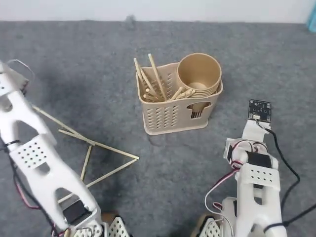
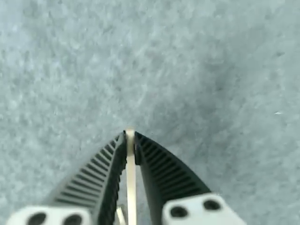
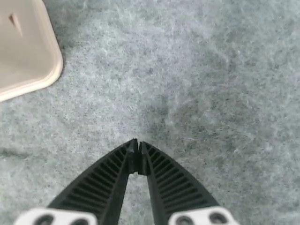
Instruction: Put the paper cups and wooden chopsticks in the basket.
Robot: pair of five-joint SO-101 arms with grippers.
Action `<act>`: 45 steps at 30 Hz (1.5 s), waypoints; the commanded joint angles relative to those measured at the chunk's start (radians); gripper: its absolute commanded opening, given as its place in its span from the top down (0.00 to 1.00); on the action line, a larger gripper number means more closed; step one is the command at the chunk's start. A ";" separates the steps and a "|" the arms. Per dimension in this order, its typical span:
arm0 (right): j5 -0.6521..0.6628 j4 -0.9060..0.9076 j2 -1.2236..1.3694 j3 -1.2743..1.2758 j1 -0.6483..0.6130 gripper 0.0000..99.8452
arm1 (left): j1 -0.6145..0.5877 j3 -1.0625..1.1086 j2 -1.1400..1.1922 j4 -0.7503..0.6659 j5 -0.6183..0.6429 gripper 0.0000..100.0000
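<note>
L tool (image 2: 130, 137) grips stick (image 2: 131, 183) by its end; R tool (image 3: 138, 143) clenched, empty. Stick light, stiff; mid-length hold prob. safer.

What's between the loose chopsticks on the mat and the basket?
Only bare grey mat separates the loose chopsticks from the basket, as the high view shows.

Left end effector (image 2: 130, 135) clamping chopstick (image 2: 131, 180), right end effector (image 3: 138, 142) closed
</note>
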 commanded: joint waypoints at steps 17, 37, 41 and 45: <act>0.011 -0.021 -0.018 -0.008 -0.007 0.99 | 0.021 0.375 -0.543 0.040 -0.222 0.99; 0.011 -0.018 -0.019 -0.008 -0.005 0.99 | 0.451 1.247 -1.507 -0.557 -0.235 0.99; 0.011 -0.018 -0.021 -0.008 -0.004 0.99 | 0.542 1.343 -1.628 -0.756 -0.233 0.99; 0.011 -0.018 -0.021 -0.008 -0.002 0.99 | 0.595 1.443 -1.738 -0.962 -0.233 0.99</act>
